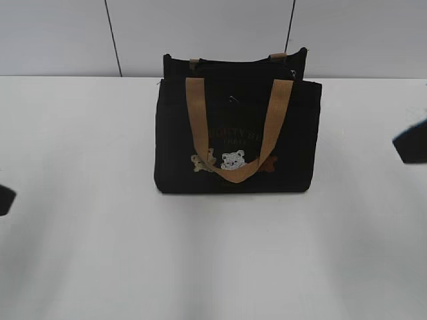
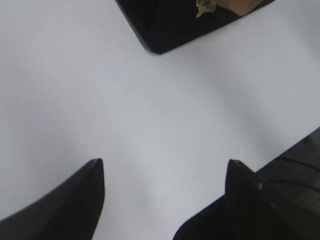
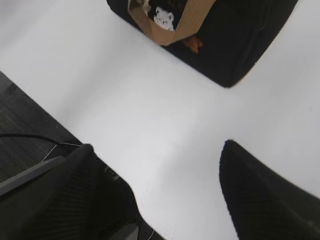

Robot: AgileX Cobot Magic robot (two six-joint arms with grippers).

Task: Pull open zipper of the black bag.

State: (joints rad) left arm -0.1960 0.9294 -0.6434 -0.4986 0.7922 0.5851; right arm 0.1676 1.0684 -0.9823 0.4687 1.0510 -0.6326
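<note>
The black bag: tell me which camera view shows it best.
The exterior view: the whole black bag stands upright on the white table, tan handles and bear patches visible. The left wrist view catches only one bottom corner; the right wrist view shows its lower front and a handle loop.
</note>
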